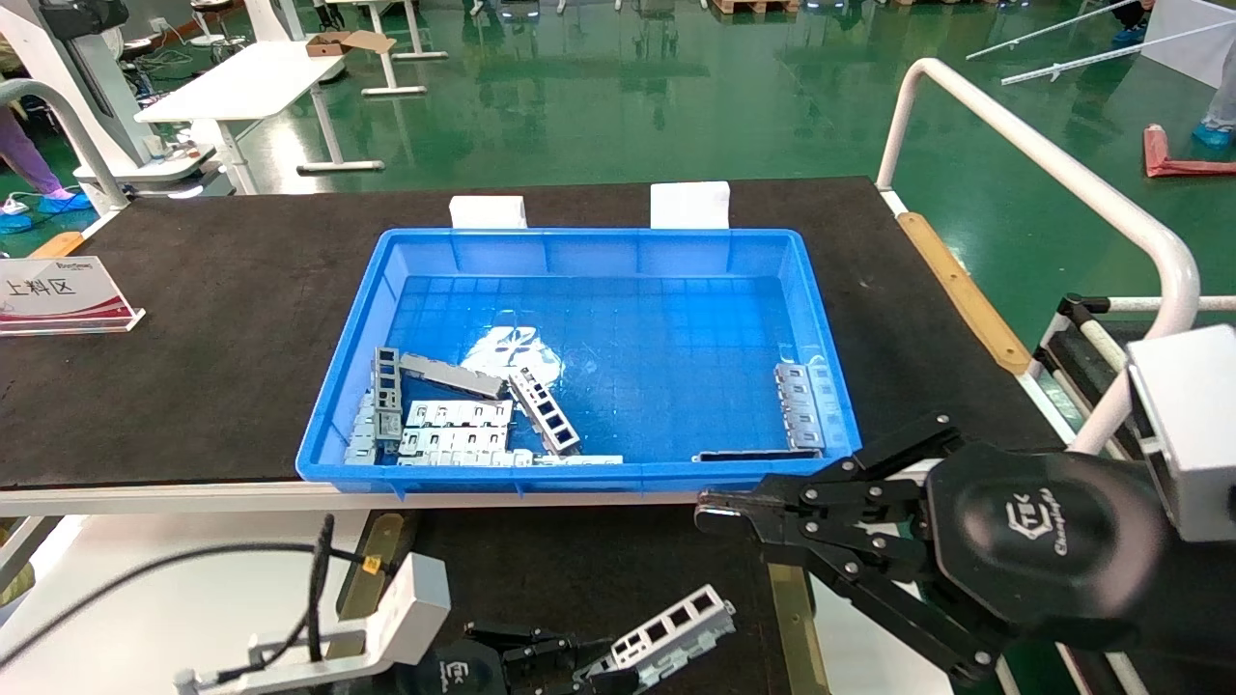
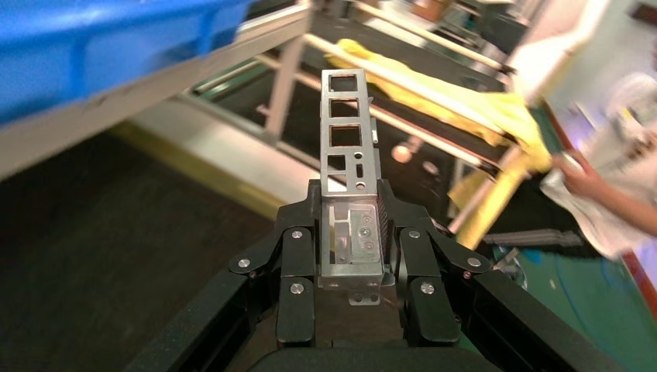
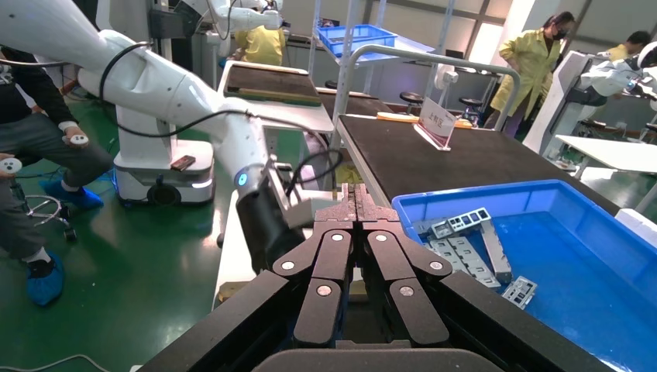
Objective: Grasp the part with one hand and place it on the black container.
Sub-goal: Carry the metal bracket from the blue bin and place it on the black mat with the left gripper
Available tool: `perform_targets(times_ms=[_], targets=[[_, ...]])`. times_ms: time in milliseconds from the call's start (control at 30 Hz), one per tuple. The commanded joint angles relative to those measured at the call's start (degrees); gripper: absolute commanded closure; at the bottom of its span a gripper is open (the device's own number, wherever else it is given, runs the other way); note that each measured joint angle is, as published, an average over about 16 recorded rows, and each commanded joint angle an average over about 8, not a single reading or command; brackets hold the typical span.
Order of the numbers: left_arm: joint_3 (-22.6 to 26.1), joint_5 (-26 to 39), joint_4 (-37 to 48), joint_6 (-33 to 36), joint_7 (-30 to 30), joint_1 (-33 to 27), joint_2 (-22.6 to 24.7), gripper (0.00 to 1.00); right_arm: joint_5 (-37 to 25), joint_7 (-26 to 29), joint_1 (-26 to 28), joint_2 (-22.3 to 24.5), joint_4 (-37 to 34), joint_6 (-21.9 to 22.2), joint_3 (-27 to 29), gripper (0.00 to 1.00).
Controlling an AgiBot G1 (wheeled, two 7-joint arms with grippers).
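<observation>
The part, a slim silver bracket with a row of rectangular windows, is held in my left gripper at the bottom of the head view. It hangs well above the black container, a flat black panel with brass-coloured strips along its sides. In the left wrist view my left gripper is shut on the part's near end, and the part sticks out forward. My right gripper is shut and empty, hovering by the front right corner of the blue bin; its shut jaws also show in the right wrist view.
The blue bin holds several more metal pieces: a windowed bracket, slotted plates and a stack at the right wall. A sign stands at the far left. A white rail runs along the right.
</observation>
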Motion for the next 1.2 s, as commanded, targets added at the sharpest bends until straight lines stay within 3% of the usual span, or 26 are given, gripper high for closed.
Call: perform_targets(times_ms=[33, 567, 967, 1200], targets=[[0.1, -0.2, -2.4, -3.8, -1.0, 2.5, -0.5, 1.0, 0.0, 0.0, 0.0, 0.0, 0.0, 0.0, 0.0, 1.0], [0.9, -1.3, -4.2, -26.1, -4.4, 11.7, 6.3, 1.0, 0.0, 0.0, 0.0, 0.0, 0.0, 0.0, -0.1, 1.0], [0.4, -3.8, -0.1, -40.0, -8.4, 13.1, 13.9, 1.0, 0.1, -0.1, 0.0, 0.0, 0.0, 0.0, -0.1, 1.0], [-1.5, -4.2, 2.3, -46.9, -7.7, 13.1, 18.7, 1.0, 0.1, -0.1, 0.0, 0.1, 0.0, 0.1, -0.1, 1.0]])
